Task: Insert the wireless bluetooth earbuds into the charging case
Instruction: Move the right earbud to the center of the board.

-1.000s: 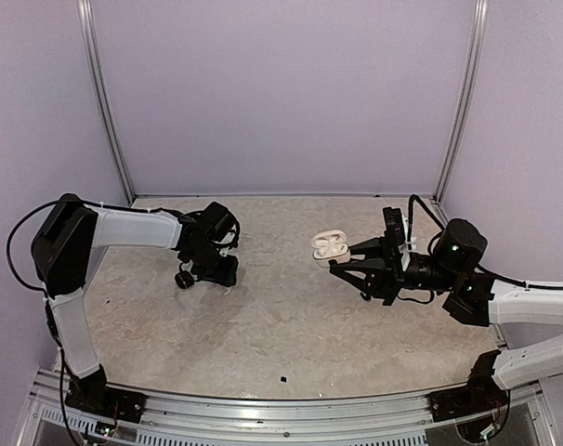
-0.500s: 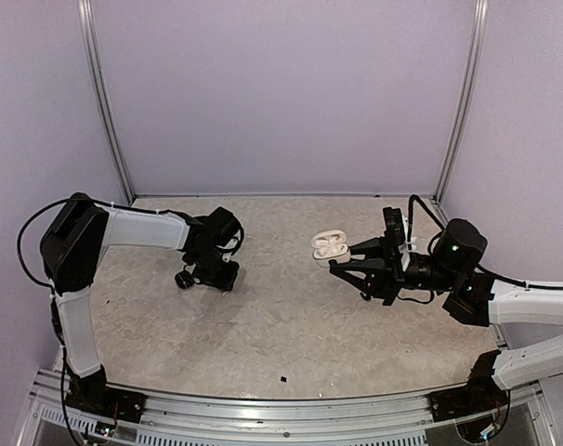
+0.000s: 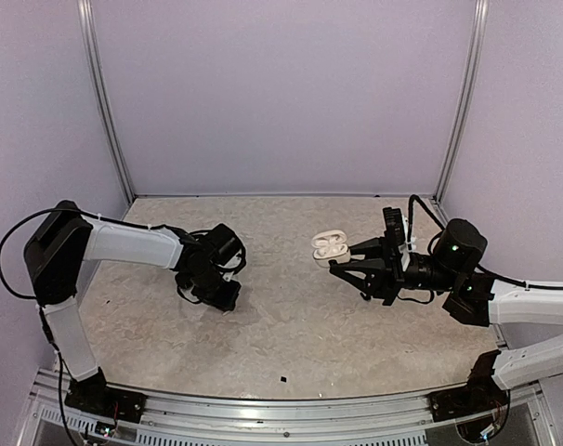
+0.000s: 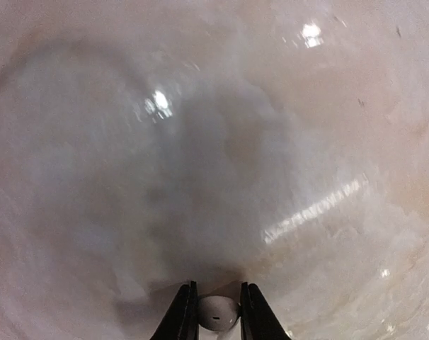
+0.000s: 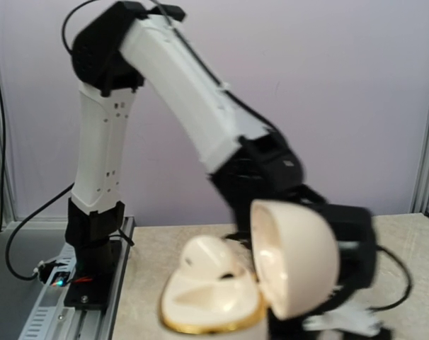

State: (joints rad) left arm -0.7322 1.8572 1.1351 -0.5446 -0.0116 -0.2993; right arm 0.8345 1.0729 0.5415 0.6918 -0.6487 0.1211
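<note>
My left gripper (image 3: pixel 228 295) is low over the table, left of centre. In the left wrist view its fingers (image 4: pixel 180 315) are shut on a white earbud (image 4: pixel 219 313), just above the blurred tabletop. The white charging case (image 3: pixel 330 245) is open at the tips of my right gripper (image 3: pixel 337 260), which points left and seems to hold it off the table. In the right wrist view the case (image 5: pixel 214 301) fills the bottom centre, lid (image 5: pixel 296 258) swung open to the right. One white earbud (image 5: pixel 211 258) sits in it. The right fingers are hidden there.
A tiny black speck (image 3: pixel 283 379) lies near the front edge of the table. Purple walls close the back and sides. A metal rail (image 3: pixel 281 409) runs along the near edge. The left arm (image 5: pixel 193 92) stands behind the case in the right wrist view.
My left gripper has moved nearer and slightly right, holding the white earbud, and its arm has stretched lower. The right gripper and the case have not moved.
</note>
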